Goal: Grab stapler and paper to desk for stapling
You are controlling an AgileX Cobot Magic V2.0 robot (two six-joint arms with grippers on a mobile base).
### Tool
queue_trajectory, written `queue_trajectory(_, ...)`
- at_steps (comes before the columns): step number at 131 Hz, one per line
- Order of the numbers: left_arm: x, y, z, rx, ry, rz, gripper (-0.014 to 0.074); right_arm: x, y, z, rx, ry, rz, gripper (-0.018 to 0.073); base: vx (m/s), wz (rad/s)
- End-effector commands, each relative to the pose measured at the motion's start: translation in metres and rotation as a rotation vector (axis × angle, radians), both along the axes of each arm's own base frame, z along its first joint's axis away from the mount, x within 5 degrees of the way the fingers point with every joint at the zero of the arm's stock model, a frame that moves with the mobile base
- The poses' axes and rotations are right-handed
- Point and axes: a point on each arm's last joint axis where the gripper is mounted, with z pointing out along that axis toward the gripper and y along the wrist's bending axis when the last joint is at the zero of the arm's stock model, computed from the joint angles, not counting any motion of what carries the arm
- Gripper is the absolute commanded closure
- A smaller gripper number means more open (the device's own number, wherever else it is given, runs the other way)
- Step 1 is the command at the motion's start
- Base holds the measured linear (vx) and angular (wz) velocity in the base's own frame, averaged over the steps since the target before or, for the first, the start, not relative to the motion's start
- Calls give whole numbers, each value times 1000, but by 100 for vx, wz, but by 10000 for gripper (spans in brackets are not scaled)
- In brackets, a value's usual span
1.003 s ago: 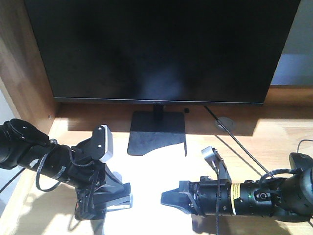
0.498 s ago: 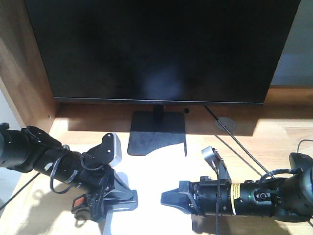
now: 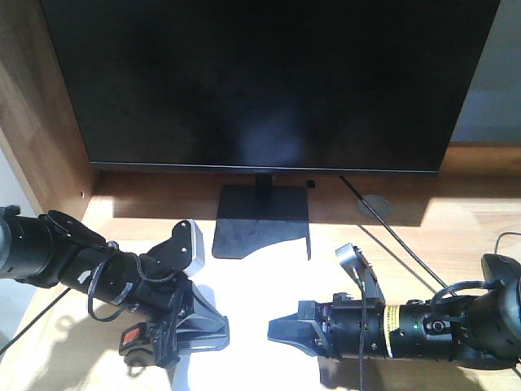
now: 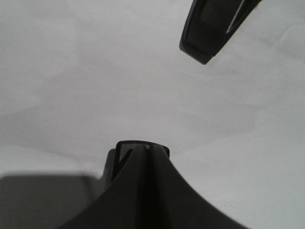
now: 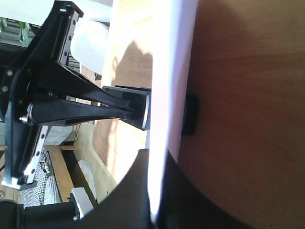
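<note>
The white paper (image 3: 260, 277) lies sunlit on the desk (image 3: 456, 236) in front of the monitor stand. My right gripper (image 3: 275, 330) is shut on the paper's right edge; the right wrist view shows the sheet (image 5: 167, 71) edge-on, pinched in that gripper (image 5: 155, 162). My left gripper (image 3: 216, 326) is open over the paper's left part. Its two fingers stand wide apart against the white sheet (image 4: 95, 71), with nothing between them (image 4: 171, 95). The black stapler (image 3: 130, 337), red patch up, sits beside the left arm's wrist, outside the fingers.
A large black monitor (image 3: 269, 81) fills the back, its stand base (image 3: 260, 224) just beyond the paper. A black cable (image 3: 399, 244) runs from a round grommet (image 3: 374, 205) toward the right arm. A wooden side panel (image 3: 32, 106) closes the left.
My left arm has shifted a little and turned, its gripper still over the paper. The stapler's red patch now shows beside the wrist. The right arm has stayed put.
</note>
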Motion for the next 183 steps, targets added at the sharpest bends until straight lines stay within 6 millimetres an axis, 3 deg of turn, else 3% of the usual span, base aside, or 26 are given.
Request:
queue_trajectory(1, 2, 2, 3, 42, -47, -7, 603, 5, 4, 18, 86, -68, 8, 562, 0, 0)
queue_trajectory(30, -1, 3, 30, 10, -124, 2, 603, 5, 4, 18, 86, -68, 8, 562, 0, 0)
queue_trajectory(80, -18, 9, 101, -56, -354, 16, 603, 4, 5, 20, 116, -73, 17, 562, 0, 0)
queue_trajectory(124, -23, 11, 113, -70, -392, 16, 603, 4, 6, 22, 135, -76, 22, 521, 0, 0)
queue_trajectory(142, -24, 10, 113, -77, -384, 6, 603, 4, 6, 22, 134, -79, 23, 395, 0, 0)
queue_trajectory(167, -28, 9, 113, -98, -361, -24, 603, 5, 4, 20, 108, -77, 3, 25, 0, 0)
queue_trajectory(183, -30, 9, 117, -110, -339, -7, 603, 7, 3, 15, 59, -69, -11, -154, 0, 0)
